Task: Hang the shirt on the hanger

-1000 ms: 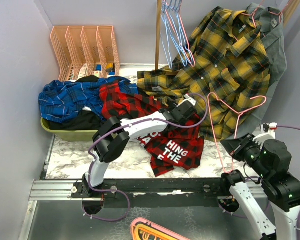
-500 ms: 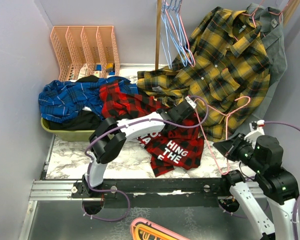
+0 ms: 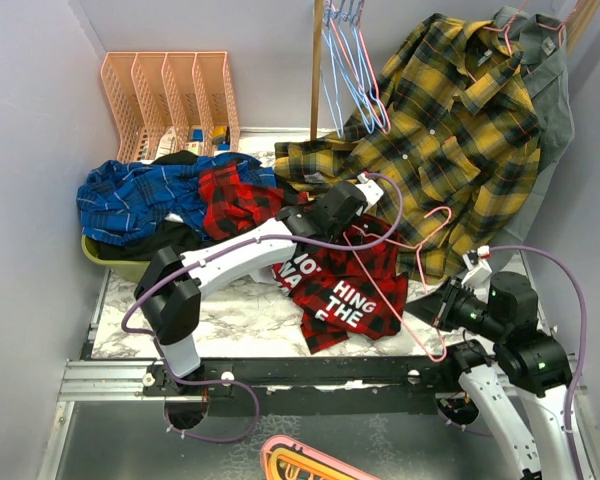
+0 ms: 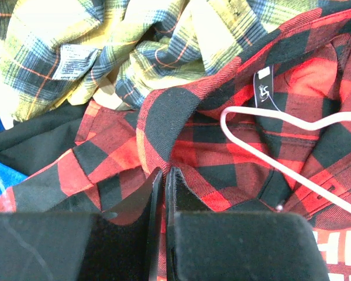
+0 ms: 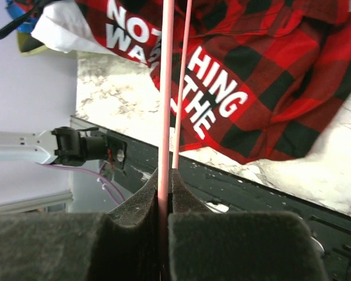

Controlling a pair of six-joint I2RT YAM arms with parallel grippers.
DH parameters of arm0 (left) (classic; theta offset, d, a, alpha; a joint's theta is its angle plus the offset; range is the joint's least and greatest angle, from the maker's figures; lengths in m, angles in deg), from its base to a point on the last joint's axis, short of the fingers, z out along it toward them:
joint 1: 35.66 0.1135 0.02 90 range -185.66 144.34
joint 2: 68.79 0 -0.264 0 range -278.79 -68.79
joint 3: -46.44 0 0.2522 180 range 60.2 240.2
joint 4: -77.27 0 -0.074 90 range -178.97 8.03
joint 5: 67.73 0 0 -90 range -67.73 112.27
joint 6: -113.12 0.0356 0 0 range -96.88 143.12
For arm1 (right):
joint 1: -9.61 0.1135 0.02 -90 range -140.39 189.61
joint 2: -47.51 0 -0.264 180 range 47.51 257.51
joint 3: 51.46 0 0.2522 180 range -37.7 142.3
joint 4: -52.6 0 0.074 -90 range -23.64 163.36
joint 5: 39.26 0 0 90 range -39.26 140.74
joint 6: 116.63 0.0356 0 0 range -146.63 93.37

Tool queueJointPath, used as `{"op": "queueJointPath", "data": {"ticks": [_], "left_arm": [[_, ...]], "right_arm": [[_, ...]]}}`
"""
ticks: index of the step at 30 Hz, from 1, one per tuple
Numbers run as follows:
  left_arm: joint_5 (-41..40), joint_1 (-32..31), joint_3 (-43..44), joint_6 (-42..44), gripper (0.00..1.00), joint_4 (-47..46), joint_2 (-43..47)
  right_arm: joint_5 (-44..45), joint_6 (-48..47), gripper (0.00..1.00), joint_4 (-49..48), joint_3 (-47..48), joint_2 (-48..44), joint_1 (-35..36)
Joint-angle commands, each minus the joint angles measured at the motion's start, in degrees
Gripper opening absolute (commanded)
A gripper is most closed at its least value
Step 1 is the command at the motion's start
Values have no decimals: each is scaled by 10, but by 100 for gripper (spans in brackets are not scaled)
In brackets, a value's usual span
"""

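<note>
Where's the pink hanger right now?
The pink hanger is on the right in the top view, pinched by the right gripper and leaning over the red-and-black shirt, just below the yellow plaid shirt.

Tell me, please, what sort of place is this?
Probably a robot lab cell staged as a laundry corner: two arms bolted to a rail, plaid shirts heaped on a marble-pattern table and in a green basket, blue wire hangers hanging beside a pole.
</note>
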Motion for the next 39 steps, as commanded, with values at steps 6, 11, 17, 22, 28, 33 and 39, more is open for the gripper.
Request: {"op": "queueJointPath", "data": {"ticks": [6,11,17,22,28,33,39], "left_arm": [[7,6,44,-2,0,25,-2],[43,5,104,-15,0,60,-23],[72,-9,117,-16,0,76,-23],[72,-20,97,-5,0,66,-9],[68,-38,121,9,0,73,0],[57,-49,129,22,0,80,5],[52,-54,110,29,0,74,13]], "right_arm": [[-83,16,1,-155,-35,17,1],[-80,-3,1,-197,-31,59,1],[-85,4,1,-281,-50,92,1],[-115,10,1,-375,-97,108,1],[-161,4,1,-492,-156,116,1],[-187,26,1,-585,-195,153,1],[-181,20,1,-707,-217,213,1]]}}
